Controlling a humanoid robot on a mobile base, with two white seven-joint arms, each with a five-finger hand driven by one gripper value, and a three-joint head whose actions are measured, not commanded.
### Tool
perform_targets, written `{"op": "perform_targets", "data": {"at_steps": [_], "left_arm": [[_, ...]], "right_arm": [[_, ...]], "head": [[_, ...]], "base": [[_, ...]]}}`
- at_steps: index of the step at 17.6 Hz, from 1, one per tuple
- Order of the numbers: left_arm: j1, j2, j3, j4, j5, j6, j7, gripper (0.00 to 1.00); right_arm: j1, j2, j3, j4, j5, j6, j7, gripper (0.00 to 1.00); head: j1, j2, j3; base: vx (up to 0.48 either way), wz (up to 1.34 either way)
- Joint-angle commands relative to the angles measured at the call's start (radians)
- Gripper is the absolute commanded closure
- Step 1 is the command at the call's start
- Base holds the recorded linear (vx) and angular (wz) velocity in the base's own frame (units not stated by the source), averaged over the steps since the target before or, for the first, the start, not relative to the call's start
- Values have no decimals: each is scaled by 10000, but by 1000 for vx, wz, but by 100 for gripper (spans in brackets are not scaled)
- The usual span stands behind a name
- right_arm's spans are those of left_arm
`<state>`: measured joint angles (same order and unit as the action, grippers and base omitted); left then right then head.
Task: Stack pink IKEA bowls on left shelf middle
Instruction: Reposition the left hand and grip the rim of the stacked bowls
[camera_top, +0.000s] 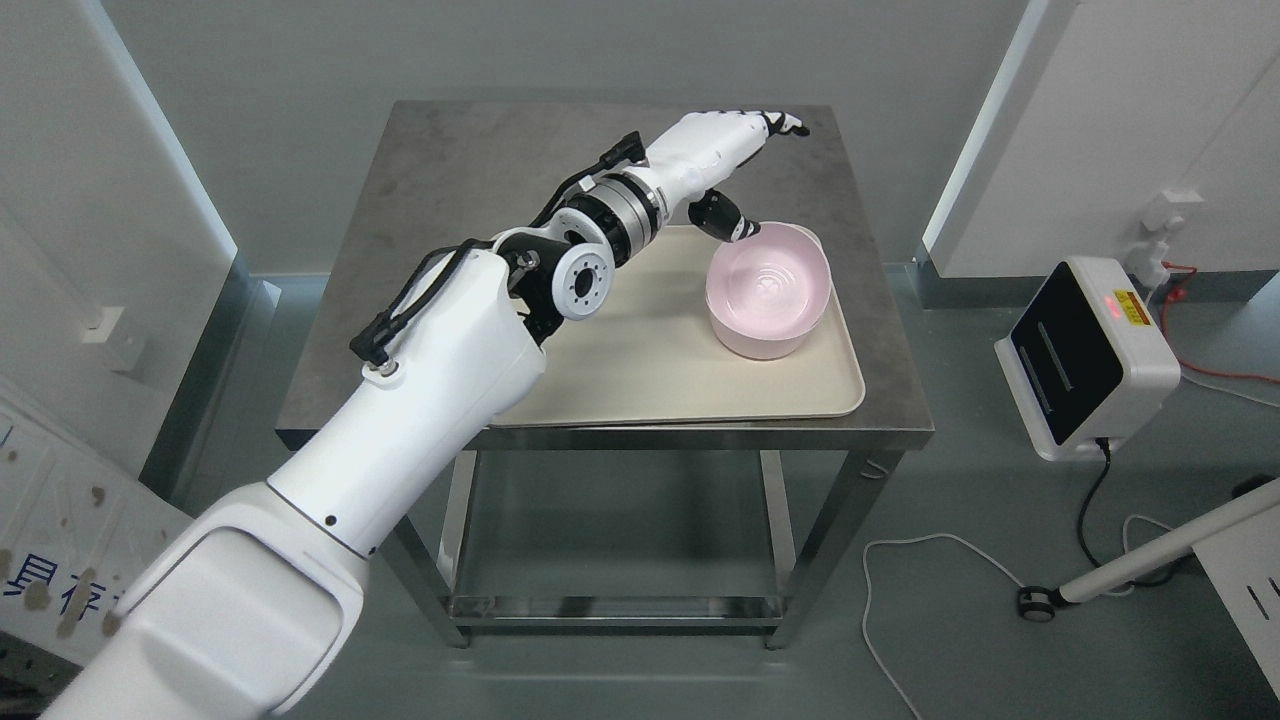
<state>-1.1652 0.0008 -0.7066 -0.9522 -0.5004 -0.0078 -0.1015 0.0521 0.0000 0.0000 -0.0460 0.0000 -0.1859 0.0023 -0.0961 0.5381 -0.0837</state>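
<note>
Head view looks down on a grey metal tabletop (450, 170) carrying a cream tray (640, 370), and on the tray's right half sits a pink bowl (768, 290), upright and empty. Whether it is one bowl or several nested cannot be told, though the rim looks doubled at the far right edge. Only this bowl shows, and no shelf is in sight, so the stacking place lies outside the picture.

The left arm comes in from the lower left and reaches diagonally across the tray, ending in the left hand (720, 160), which hangs above the bowl's far-left rim. Its fingers (785, 123) are stretched out nearly straight, pointing toward the tabletop's far right corner and clear of the bowl. The thumb (725, 220) hangs downward, its dark tip right at the rim, touching it or just short of it. So the hand is released and holds nothing. This pose, thumb low and fingers extended over the opening, reads as a setup for pinching the rim, probably the approach stage of a pickup.

The right arm is out of sight.
</note>
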Motion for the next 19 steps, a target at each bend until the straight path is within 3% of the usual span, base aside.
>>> {"op": "perform_targets", "data": {"at_steps": [1, 3, 5, 8, 12, 15, 19], "left_arm": [[1431, 167, 2478, -2451, 3289, -488, 525, 0], [3008, 167, 2221, -4094, 3946, -597, -1489, 0], [3581, 167, 1669, -4207, 3398, -597, -2494, 0], [3676, 167, 1482, -3688, 210, -521, -2605, 0], [3216, 167, 1390, -3226, -2091, 105, -3200, 0], [2726, 167, 810, -3103, -2803, 781, -3907, 5], [1790, 167, 362, -2429, -2819, 1290, -3924, 13]], "right_arm": [[0, -175, -107, 0, 77, 3, 8, 0], [0, -175, -107, 0, 77, 3, 8, 0], [0, -175, -92, 0, 77, 3, 8, 0], [0, -175, -107, 0, 77, 3, 8, 0], [0, -175, -92, 0, 77, 3, 8, 0], [0, -175, -92, 0, 77, 3, 8, 0], [0, -175, -92, 0, 77, 3, 8, 0]], "head": [[0, 0, 0], [0, 0, 0], [0, 0, 0], [0, 0, 0], [0, 0, 0], [0, 0, 0], [0, 0, 0]], "base": [[0, 0], [0, 0], [0, 0], [0, 0], [0, 0], [0, 0], [0, 0]]}}
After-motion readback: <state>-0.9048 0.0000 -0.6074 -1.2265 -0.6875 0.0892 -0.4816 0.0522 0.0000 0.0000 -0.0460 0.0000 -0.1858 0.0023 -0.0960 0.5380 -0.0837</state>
